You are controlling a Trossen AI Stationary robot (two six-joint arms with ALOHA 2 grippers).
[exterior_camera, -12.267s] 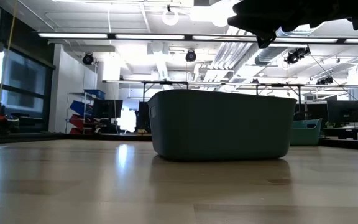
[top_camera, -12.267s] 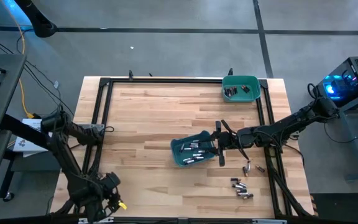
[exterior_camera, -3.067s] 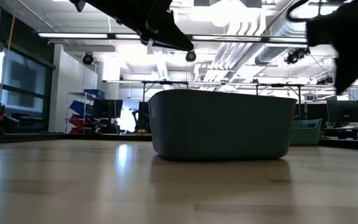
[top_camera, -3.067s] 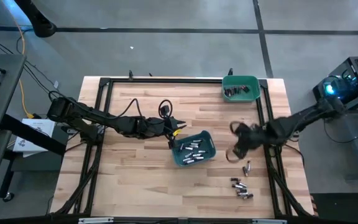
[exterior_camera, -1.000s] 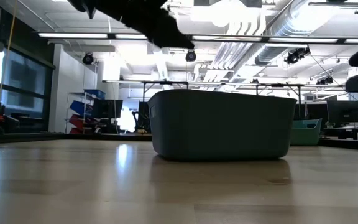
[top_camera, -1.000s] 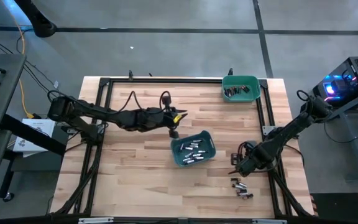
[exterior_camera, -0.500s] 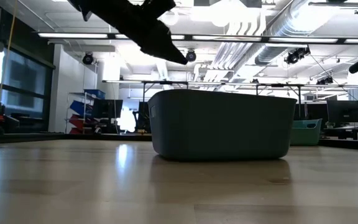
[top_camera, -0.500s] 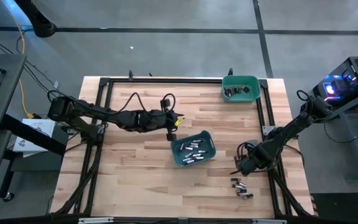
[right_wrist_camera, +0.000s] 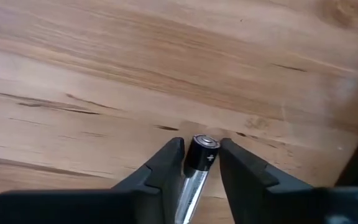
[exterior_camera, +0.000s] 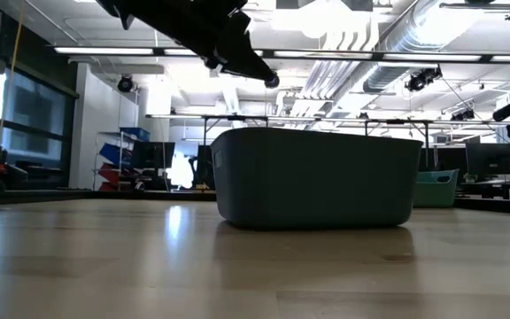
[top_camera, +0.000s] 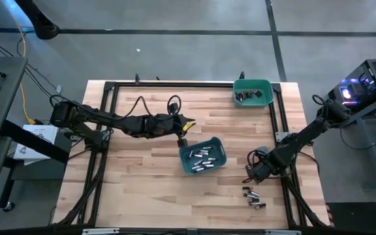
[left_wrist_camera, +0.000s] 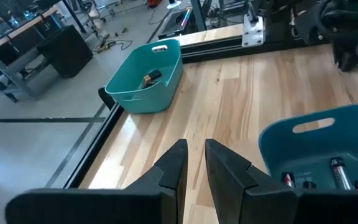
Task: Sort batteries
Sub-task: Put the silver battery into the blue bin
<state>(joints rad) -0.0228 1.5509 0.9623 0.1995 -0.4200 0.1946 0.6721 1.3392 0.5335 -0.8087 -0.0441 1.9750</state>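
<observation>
One battery (right_wrist_camera: 199, 163) is now sitting between the fingers of the right gripper (right_wrist_camera: 199, 167), which a second ago were spread wide and are closing in on it; in the right wrist view the two dark fingers are pressing against either side of the cell, its capped end pointing forward, just above the wooden table (top_camera: 149, 176). From above, the right gripper (top_camera: 252, 173) is staying low at the near right of the table, close to the small loose cluster of batteries (top_camera: 254, 198) lying near the front edge, where it was half a second earlier. That reads as a pick being completed, so the next step is likely a lift and a carry to a bin.

Meanwhile the left gripper (left_wrist_camera: 194, 163) is hovering just left of and beyond the blue bin (top_camera: 203, 156) in the middle, which is holding several silvery cells; its fingers are standing nearly together with only a slim gap and nothing between them, unchanged over the last second. At the far right corner the green bin (top_camera: 252, 91) is holding a few dark cells.
</observation>
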